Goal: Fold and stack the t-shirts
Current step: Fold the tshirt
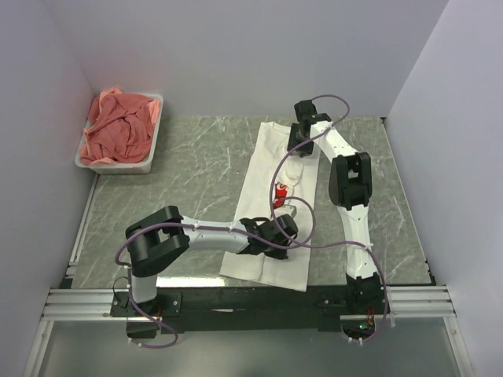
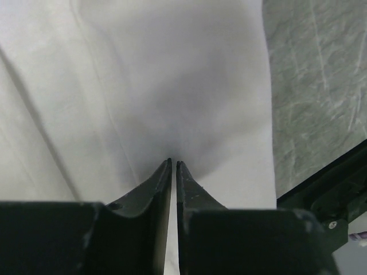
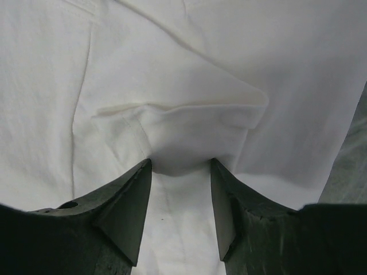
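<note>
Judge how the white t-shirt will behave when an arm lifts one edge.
Probably floppy: the white t-shirt shows creases and a doubled-over flap. Likely light, since it lies thin and flat on the table. The unlifted part would probably drag.

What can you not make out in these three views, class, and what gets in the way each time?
- Top view: red print on the white t-shirt, lettering too small, partly under a fold.
- Top view: pink t-shirts heaped in the tub, their count hidden.
- Right wrist view: right gripper straddles a fold; gripping or not, unclear.
</note>
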Tool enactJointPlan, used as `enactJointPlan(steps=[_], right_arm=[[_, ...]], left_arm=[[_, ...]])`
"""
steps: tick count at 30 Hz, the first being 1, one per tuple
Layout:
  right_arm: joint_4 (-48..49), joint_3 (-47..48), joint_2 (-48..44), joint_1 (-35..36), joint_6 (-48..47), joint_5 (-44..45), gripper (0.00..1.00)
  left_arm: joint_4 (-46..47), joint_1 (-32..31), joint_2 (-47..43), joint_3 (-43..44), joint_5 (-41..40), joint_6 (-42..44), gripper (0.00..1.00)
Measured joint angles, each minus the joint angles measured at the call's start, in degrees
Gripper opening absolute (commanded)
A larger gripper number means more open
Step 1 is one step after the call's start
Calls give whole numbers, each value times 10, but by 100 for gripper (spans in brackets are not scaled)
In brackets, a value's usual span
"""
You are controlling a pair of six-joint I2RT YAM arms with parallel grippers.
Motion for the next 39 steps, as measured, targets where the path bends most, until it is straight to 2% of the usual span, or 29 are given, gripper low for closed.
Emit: enactJointPlan(steps=[7,13,18,24,27,34,39], right_arm=[[-6,12,6,-3,-6,-16,54],[7,10,5,-5,-8,-33,59],[11,9,-13,-5,-5,-45,66],[22,-21,-106,-5,6,-48,65],[52,-97,-195,-5,17,-49,62],[152,-426,-445,24,54,-43,51],[195,-597,-500,80,94,-37,42]], left_arm=[[-10,6,-6,26,16,8,27],[-23,30,-92,-16,23,17,36],[-30,55,-186,-82,25,17,37],[-51,98,-262,-154,37,14,32],[-59,119,-277,-170,38,13,25],[-51,123,-282,-205,72,10,16],[-40,124,-280,-218,101,10,14]])
